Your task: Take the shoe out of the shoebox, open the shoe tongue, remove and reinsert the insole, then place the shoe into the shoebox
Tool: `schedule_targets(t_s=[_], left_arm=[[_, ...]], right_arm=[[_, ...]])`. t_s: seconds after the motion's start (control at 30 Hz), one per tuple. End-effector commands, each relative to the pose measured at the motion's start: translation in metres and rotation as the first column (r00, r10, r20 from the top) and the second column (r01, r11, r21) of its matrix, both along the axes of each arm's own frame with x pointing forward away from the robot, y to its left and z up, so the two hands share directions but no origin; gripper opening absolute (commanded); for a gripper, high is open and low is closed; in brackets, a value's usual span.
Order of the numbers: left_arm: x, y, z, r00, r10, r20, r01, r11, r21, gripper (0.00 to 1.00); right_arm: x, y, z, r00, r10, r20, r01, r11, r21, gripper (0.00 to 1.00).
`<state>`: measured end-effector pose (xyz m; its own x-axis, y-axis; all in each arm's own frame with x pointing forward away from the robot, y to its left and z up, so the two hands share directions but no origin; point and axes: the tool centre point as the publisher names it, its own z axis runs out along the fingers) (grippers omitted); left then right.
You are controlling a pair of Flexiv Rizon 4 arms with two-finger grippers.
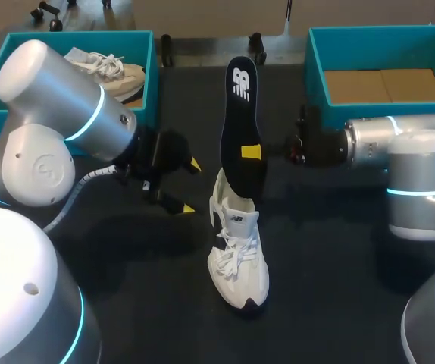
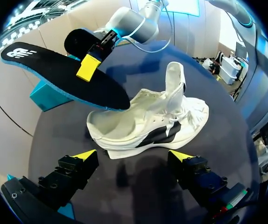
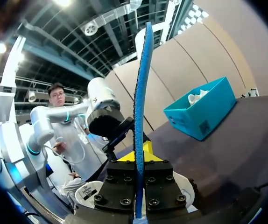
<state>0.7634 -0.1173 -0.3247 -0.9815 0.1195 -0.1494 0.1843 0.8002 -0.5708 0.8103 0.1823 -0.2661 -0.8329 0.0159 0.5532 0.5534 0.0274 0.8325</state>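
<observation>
A white shoe (image 1: 237, 258) stands upright on the dark table, toe toward the front edge; in the left wrist view the white shoe (image 2: 148, 125) lies side-on with its tongue pulled up. A black insole (image 1: 242, 121) with a blue edge rises steeply, its lower end at the shoe's opening. My right gripper (image 1: 251, 152) is shut on the insole's middle; in its own view the insole (image 3: 141, 107) runs edge-on between the shut right gripper (image 3: 139, 158). My left gripper (image 1: 188, 185) is open, left of the shoe, not touching it. From its wrist the left gripper (image 2: 133, 156) faces the shoe's side, with the insole (image 2: 64, 70) beyond.
A teal shoebox (image 1: 148, 83) at the back left holds a second white shoe (image 1: 110, 67). Another teal shoebox (image 1: 316, 72) at the back right shows a bare cardboard floor. The left shoebox (image 3: 204, 114) also shows beyond the right gripper.
</observation>
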Motion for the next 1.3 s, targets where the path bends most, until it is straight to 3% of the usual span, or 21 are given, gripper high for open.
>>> schedule_targets(t_s=[0.03,0.5,0.9,1.3], left_arm=[[-0.001,0.000,0.000,1.000,0.001,0.003,-0.001,1.000,0.003,1.00],[-0.001,0.000,0.000,1.000,0.001,0.003,-0.001,1.000,0.003,1.00],[-0.001,0.000,0.000,1.000,0.001,0.003,-0.001,1.000,0.003,1.00],[-0.001,0.000,0.000,1.000,0.001,0.003,-0.001,1.000,0.003,1.00]], right_arm=[[0.002,0.007,-0.002,1.000,0.009,-0.004,-0.009,1.000,-0.005,0.00],[-0.005,0.005,-0.009,1.000,-0.004,-0.024,0.004,1.000,-0.005,0.00],[0.000,0.017,0.001,1.000,0.009,0.000,-0.009,1.000,-0.014,0.00],[-0.009,0.020,-0.017,1.000,0.001,-0.021,-0.001,1.000,-0.004,0.00]])
